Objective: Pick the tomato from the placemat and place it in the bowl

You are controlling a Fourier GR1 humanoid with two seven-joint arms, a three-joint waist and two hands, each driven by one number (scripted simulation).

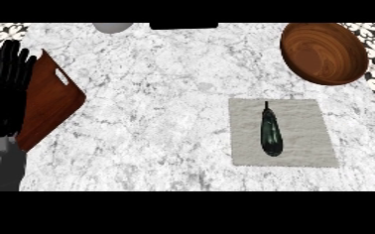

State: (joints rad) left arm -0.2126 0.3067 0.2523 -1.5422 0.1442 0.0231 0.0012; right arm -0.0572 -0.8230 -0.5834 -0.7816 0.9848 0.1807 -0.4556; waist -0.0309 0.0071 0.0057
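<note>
Head view shows a dark eggplant [270, 131], not a tomato, lying lengthwise on the placemat [307, 153] near the counter's right edge; bowl [323, 52] waits at the far right corner. Left hand [15, 87] rests at the left edge, fingers straight.

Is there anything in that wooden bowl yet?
Empty. The wooden bowl shows only bare wood inside. The dark long vegetable, no tomato by its look, lies on the placemat.

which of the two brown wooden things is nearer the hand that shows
The flat cutting board, right beside the left hand at the view's left edge. The round wooden bowl sits far off at the upper right.
</note>
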